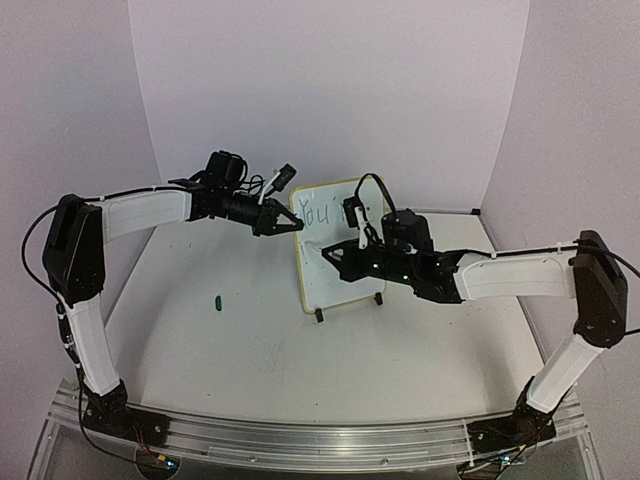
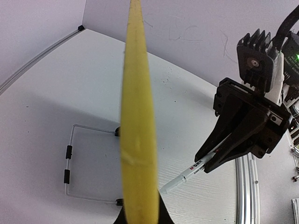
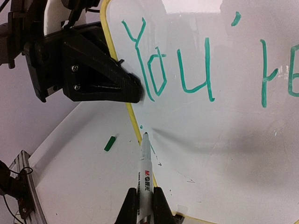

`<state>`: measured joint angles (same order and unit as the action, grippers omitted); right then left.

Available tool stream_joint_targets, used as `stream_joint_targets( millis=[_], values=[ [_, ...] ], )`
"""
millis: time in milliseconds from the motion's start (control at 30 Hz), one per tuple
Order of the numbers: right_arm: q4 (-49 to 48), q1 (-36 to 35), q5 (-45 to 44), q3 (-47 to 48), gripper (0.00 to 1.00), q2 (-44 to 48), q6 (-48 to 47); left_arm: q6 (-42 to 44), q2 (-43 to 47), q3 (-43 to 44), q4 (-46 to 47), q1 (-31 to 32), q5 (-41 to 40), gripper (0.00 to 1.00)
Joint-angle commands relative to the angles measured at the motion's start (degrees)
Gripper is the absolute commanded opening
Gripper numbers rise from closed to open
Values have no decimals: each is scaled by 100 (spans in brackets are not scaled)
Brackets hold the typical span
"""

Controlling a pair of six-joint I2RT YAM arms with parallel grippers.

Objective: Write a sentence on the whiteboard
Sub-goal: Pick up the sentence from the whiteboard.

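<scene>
**Marker tip at the board's left edge**

The whiteboard (image 1: 340,288) stood propped on its wire stand (image 2: 69,163) toward the back of the table (image 1: 250,360), well apart from the walls behind. The left gripper (image 1: 290,222) was clamped on the board's yellow left edge near the top. One of its fingers lay on the writing face just beside the "Y". The right gripper (image 3: 145,198) was closed on a white marker (image 3: 145,175). The marker's tip sat at the board face just inside that same edge, below the sentence (image 3: 187,70). The green letters read "You'r", with a further letter cut off by the view. Bare white board spread right of and below the tip. A small green piece (image 3: 110,143) lay on the table left of the board, apart from both arms.
</scene>
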<state>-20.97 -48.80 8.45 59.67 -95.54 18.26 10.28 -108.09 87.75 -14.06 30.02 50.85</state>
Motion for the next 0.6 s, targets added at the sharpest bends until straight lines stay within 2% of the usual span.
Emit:
stream_joint_targets(
  millis=[0, 567],
  values=[
    [-90, 9, -172, 259, 0, -185, -30, 126, 48, 48, -483, 143, -7, 0],
    [-39, 22, -183, -117, 0, -136, 164, 130, 35, 56, -483, 144, -2, 0]
  ],
)
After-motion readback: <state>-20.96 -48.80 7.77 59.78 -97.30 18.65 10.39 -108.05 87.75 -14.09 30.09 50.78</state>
